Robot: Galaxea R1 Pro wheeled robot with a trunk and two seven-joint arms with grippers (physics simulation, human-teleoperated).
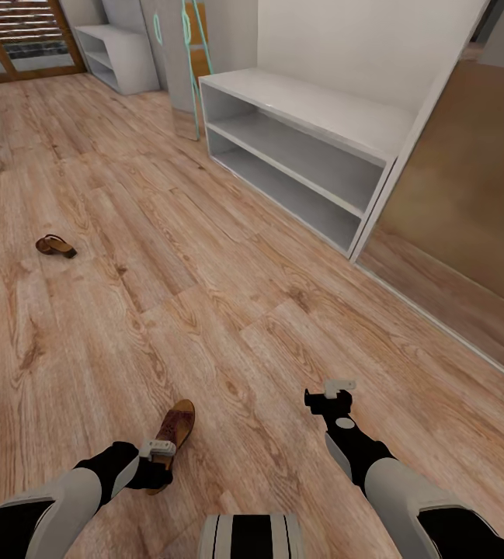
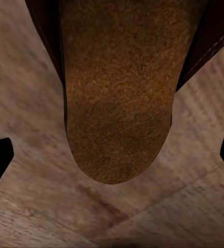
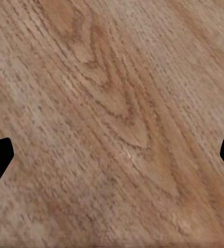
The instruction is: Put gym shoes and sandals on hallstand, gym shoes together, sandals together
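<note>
In a wood-floored corridor, the robot's left hand (image 1: 157,460) hangs directly over a brown sandal (image 1: 172,435) lying on the corridor floor (image 1: 228,310), its fingers spread wide to either side of the rounded end of the tan footbed (image 2: 117,103) in the left wrist view and not yet closed on anything. The second sandal (image 1: 55,246) lies well apart, far off across the planks to the robot's left. The right hand (image 1: 329,396), also spread, hovers above bare floor and carries nothing. The sandal looks light and fairly stiff in the sole, with a suede-like footbed that should resist slipping; a pinch across the sole's edges, near the end under the hand, seems the likeliest hold, while the softer straps would probably flex and let it swing. The white hallstand (image 1: 314,109) stands against the wall ahead, its flat top and both open shelves (image 1: 298,167) holding no shoes. No gym shoes can be seen from here.
</note>
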